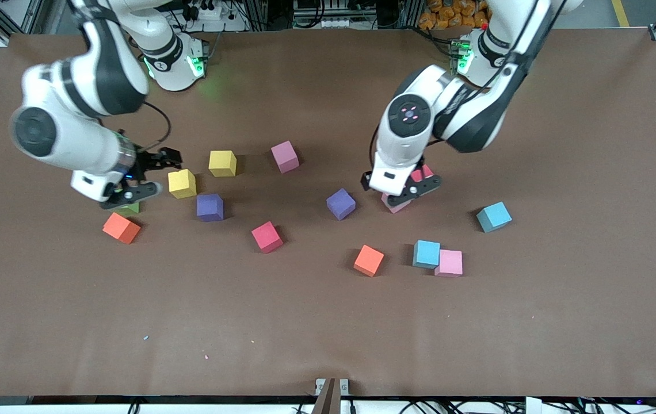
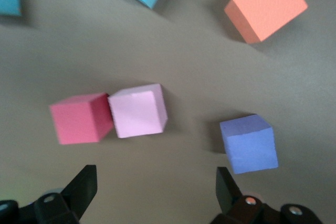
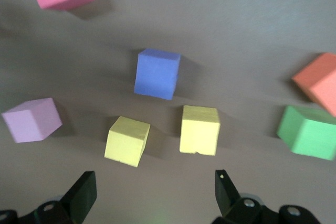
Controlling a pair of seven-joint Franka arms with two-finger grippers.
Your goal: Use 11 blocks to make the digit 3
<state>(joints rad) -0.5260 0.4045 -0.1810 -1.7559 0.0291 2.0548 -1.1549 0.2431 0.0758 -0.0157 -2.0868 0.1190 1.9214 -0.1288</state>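
Both claws are hanging spread and empty over a brown worktop (image 1: 564,322) where the blocks are lying scattered, no digit 3 yet begun. The left claw (image 1: 403,187) is hovering over a touching pair, a crimson block (image 2: 80,118) and a pink block (image 2: 138,110); in the left wrist view the pair is lying just ahead of the fingertips (image 2: 84,182), off toward the left finger, side by side in line with the jaw gap. That pair looks too wide to take as one, so the coming grasp probably turns on centring over a single cube. A purple block (image 1: 340,203) is sitting near that claw, toward the right arm's end.

The right claw (image 1: 135,184) is poised just short of two yellow blocks, with a green cube (image 1: 128,209) off beyond its right finger and an orange block (image 1: 121,227) just nearer the camera. The yellow blocks (image 1: 182,183) and (image 1: 222,163) and a second purple block (image 1: 210,207) are lying beside it, toward the table's middle, closest to this arm.

A second crimson block (image 1: 267,236) and a pink one (image 1: 285,156) are sitting near the middle. Another orange block (image 1: 369,260), a sky-blue block (image 1: 426,253) touching a pink one (image 1: 449,263), and a lone sky-blue block (image 1: 494,216) are lying nearer the camera at the left arm's end. The widest bare stretch for building is lying along the camera's edge.
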